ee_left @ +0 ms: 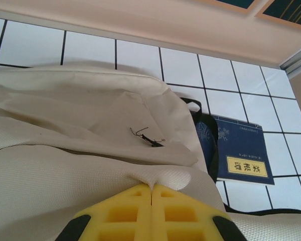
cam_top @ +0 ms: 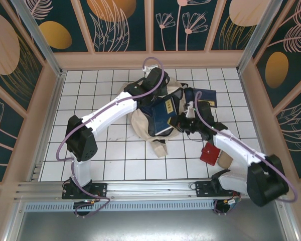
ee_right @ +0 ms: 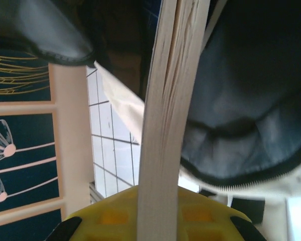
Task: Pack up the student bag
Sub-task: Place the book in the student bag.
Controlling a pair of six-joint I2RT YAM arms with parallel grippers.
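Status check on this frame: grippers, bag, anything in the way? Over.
Left gripper shut, pinching student bag fabric. Right gripper shut on book, at the bag's dark-lined opening. Second navy book on tiles beside bag.

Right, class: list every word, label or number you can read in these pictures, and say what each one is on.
Nothing can be read well enough to quote.
Yellow label on the navy book lying on the tiles: dark characters, too blurred to read.
Pale print above that label: too small.
Second yellow label, on the second navy book standing in the bag: too small.
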